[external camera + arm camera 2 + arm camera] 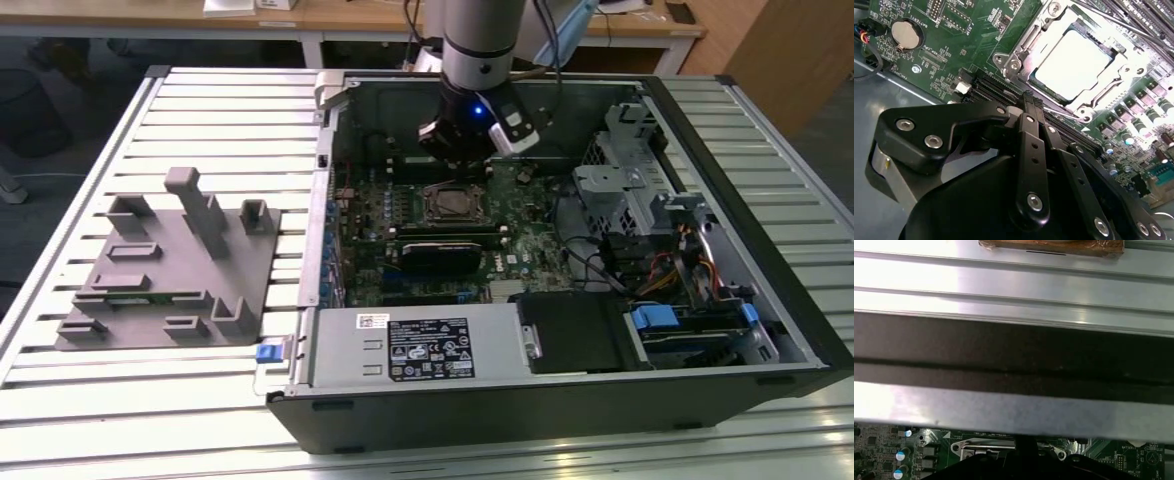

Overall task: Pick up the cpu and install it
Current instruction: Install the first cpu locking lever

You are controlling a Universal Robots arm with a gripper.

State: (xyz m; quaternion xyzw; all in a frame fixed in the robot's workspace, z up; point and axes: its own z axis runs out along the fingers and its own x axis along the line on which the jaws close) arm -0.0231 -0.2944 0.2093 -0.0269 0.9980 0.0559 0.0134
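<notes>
The cpu point(1074, 65), a flat square chip with a pale silvery top, lies inside the black socket with its metal frame point(1019, 52) on the green motherboard point(954, 55). My gripper point(1032, 100) hangs just above the board beside the socket, its black fingers point(1029, 130) pressed together and shut with nothing between them. In the exterior view the gripper point(463, 160) hovers inside the open computer case, just behind the socket point(453, 203). The first wrist view has the socket frame point(984, 446) under the case wall.
A grey plastic holder point(174, 270) stands on the slatted table at the exterior view's left. A grey metal box with a white label point(414, 345) fills the case front. Drive cages and cables point(654, 230) crowd the exterior view's right. A coin battery point(906, 32) sits on the board.
</notes>
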